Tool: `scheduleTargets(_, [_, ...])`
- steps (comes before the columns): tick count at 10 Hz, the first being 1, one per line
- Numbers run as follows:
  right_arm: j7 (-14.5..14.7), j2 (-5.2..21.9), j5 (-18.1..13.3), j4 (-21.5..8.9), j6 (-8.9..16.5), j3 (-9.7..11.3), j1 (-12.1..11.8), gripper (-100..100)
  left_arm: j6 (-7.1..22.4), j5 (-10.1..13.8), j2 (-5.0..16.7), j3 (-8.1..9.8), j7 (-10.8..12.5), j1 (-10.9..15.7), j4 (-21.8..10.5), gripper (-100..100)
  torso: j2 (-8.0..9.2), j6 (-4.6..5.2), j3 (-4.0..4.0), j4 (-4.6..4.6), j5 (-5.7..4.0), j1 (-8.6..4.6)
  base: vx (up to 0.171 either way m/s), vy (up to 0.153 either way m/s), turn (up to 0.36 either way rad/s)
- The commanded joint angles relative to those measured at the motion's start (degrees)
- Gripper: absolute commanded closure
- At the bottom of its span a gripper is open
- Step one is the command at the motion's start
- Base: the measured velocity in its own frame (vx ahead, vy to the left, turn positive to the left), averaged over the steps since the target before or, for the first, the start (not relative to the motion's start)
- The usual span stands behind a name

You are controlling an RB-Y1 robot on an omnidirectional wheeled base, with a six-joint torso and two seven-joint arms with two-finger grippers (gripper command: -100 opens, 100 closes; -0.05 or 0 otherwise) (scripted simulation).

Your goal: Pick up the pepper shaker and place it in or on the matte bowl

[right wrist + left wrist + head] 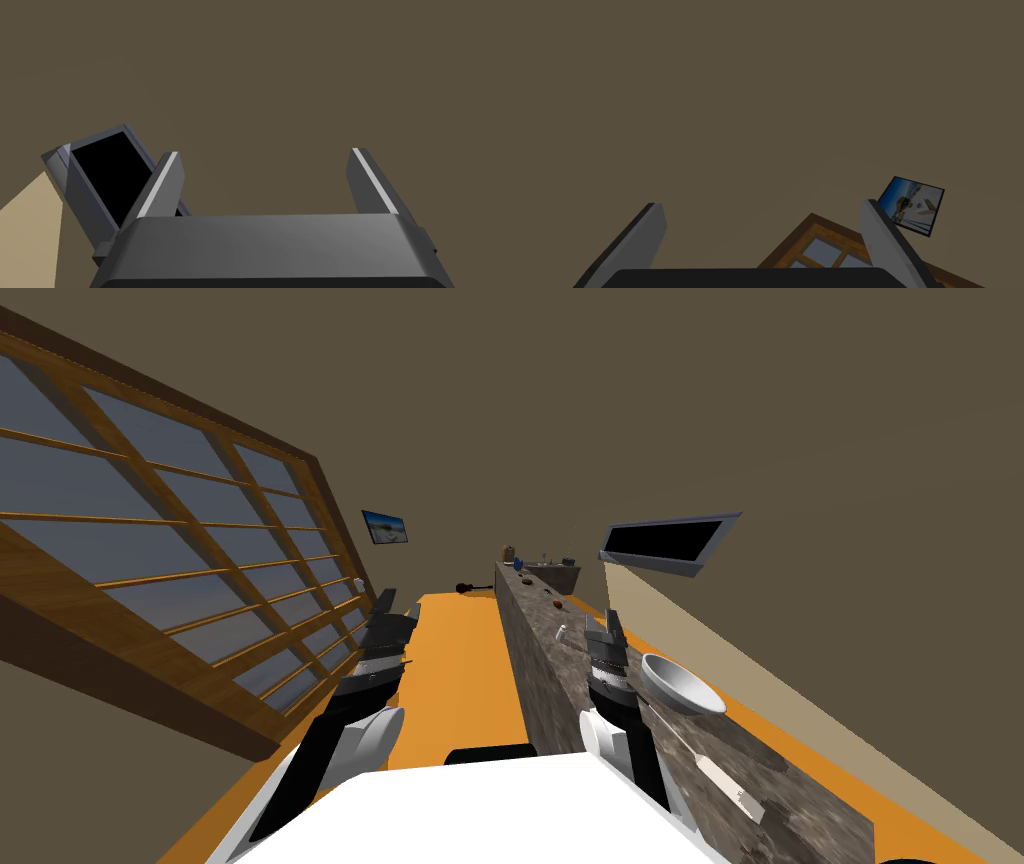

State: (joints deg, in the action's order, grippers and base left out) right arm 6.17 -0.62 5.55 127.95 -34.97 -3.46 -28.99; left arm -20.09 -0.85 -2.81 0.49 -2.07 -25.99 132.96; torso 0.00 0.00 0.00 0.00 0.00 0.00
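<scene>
A long counter (pixel 548 698) of mottled grey-brown stone runs away from me down the middle of the room, its near end at my right side. Toward that near end a light grey bowl (pixel 682 685) sits upright on the top, matte and shallow. A small white shaker (pixel 562 633) stands further along the counter, apart from the bowl; it is too small to tell more.

The right gripper (pixel 607 628) hangs over the counter between the shaker and the bowl. Its fingers are spread wide with nothing between them. Whether it touches the shaker I cannot tell. Nearer me than the bowl lies a long utensil (pixel 725 785) with a pale handle, its thin end pointing toward the bowl. More small items (pixel 558 604) dot the counter's far stretch, too small to name.

The left gripper (pixel 398 608) hangs over the orange floor (pixel 460 678) left of the counter, its fingers also spread and empty. A big wood-framed window (pixel 180 558) takes up the left side of the room. A framed picture (pixel 385 527) hangs on the olive-brown left wall (pixel 700 408). On the right, a grey-framed black opening (pixel 665 542) sits above a beige wall (pixel 760 668). A dark object (pixel 465 587) lies on the floor at the far end.
</scene>
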Motion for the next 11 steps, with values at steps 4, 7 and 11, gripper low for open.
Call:
scheduleTargets(4, [1.55,4.84,-0.32,-1.69,1.02,-0.12,0.70,-100,0.00,0.00,0.00,0.00,0.00,0.00,0.00,0,0.12,0.00,0.07,0.03,0.02,0.10,-0.032,0.024,-0.015])
scheduleTargets(7, [3.40,7.95,-0.83,-3.72,2.18,-0.27,1.57,-100,0.00,0.00,0.00,0.00,0.00,0.00,0.00,0,0.16,0.00,0.09,0.04,0.01,0.06,-0.045,0.019,-0.022])
scheduleTargets(11, [6.93,12.20,-2.25,-7.84,4.44,-0.83,3.08,-100,0.00,0.00,0.00,0.00,0.00,0.01,0.00,0,0.21,0.00,0.12,0.05,0.00,0.03,-0.056,0.014,-0.032])
